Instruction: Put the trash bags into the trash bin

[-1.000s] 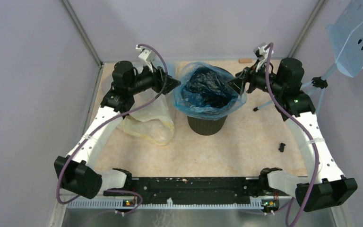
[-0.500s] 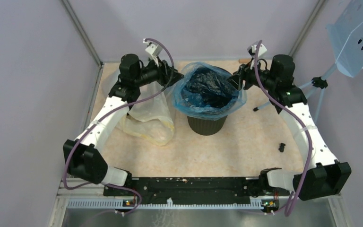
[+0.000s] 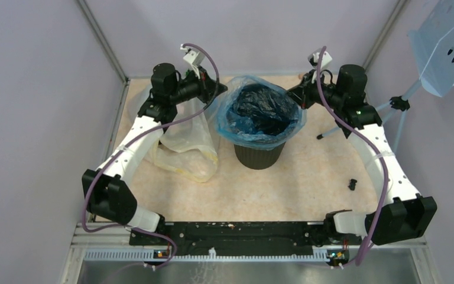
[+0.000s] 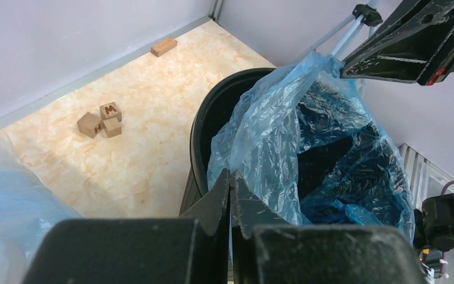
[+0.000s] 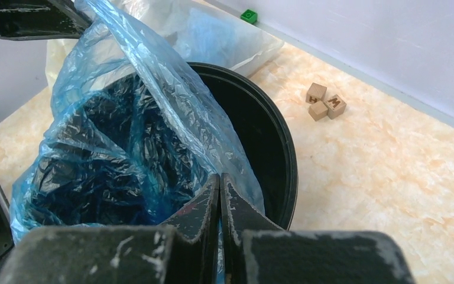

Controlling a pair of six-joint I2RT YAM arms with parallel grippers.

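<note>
Standing upright on the bench point(image 3: 307, 177), between the two arms: trash bin point(image 3: 259, 155), round, black, finely ribbed, narrower at the base.

Blue trash bag point(image 3: 259, 115): thin translucent film, glossy and wrinkled. The mouth is spread open across the bin's top and the body hangs down inside. The film spills over the rim on the near side; the wrist views show the far part of the black rim bare.

Left jaws: closed, fingertips point(image 4: 217, 198) pressed together on the bag's left edge, just above the rim.

Right jaws: closed, fingertips point(image 5: 210, 195) pinching the bag's right edge, opposite the left pair.

Large clear yellowish bag point(image 3: 186, 142): slumped on the bench just left of the bin, under the left arm.

Lettered wooden cubes point(image 4: 101, 119): three, clustered and touching, on the bench behind the bin.

Wooden block point(image 4: 164, 46): plain, lying against the back wall.

Green cube point(image 5: 248, 15): small, at the wall, beyond the yellowish bag.

Tripod point(image 3: 360, 118): pale legs, right of the bin, behind the right arm.

Small black object point(image 3: 352, 184): on the bench at right; too small to identify.
</note>
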